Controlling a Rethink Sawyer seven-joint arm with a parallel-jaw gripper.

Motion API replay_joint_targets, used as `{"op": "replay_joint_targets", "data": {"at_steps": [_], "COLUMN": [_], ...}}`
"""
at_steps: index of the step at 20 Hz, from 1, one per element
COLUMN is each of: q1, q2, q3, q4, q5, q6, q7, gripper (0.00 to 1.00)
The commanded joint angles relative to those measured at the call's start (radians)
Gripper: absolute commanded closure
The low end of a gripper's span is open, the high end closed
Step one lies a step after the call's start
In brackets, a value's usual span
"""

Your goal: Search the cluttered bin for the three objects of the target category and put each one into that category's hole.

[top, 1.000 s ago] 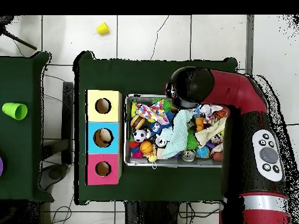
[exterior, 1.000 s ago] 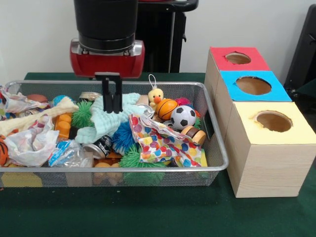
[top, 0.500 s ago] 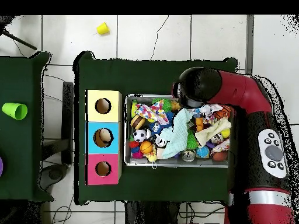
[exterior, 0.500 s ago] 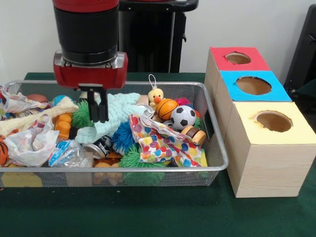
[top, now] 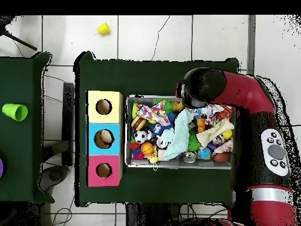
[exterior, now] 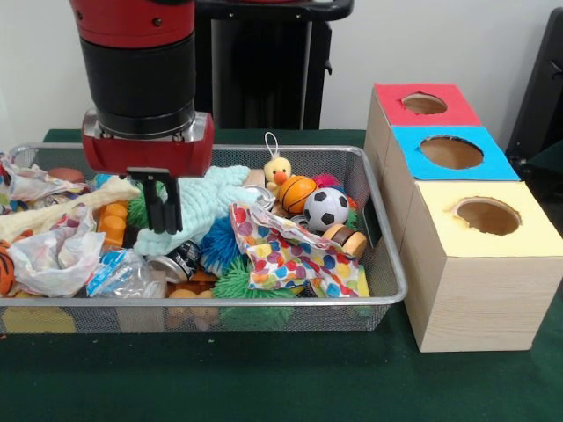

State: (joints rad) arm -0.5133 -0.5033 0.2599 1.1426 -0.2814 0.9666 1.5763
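While the gripper (exterior: 164,209) hangs at the left of the front view, its black fingers pressed together and empty, the tips hover well above the mint cloth (exterior: 204,204) in the wire bin (exterior: 384,264). Crumpled plastic bags (exterior: 54,257) fill the bin's left end — a can (exterior: 179,260) lies just below the cloth. Further right come the spotted cloth (exterior: 283,252), a yellow duck (exterior: 278,170), a basketball (exterior: 297,193) and a soccer ball (exterior: 326,208). Right of the bin stands the box (exterior: 466,290) — red, blue and yellow holes; which category is wanted, I cannot tell.
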Motion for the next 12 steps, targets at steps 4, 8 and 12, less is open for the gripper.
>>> {"op": "replay_joint_targets", "data": {"at_steps": [4, 8, 12], "q1": [-0.011, -0.009, -0.006], "q2": [0.048, 0.066, 0.08], "q3": [0.067, 0.069, 0.067], "q4": [-0.027, -0.052, -0.071], "q5": [-0.03, -0.033, -0.038], "q6": [0.093, 0.095, 0.096], "q7": [-0.159, -0.164, -0.169], "gripper": [1.0, 1.0, 1.0]}}
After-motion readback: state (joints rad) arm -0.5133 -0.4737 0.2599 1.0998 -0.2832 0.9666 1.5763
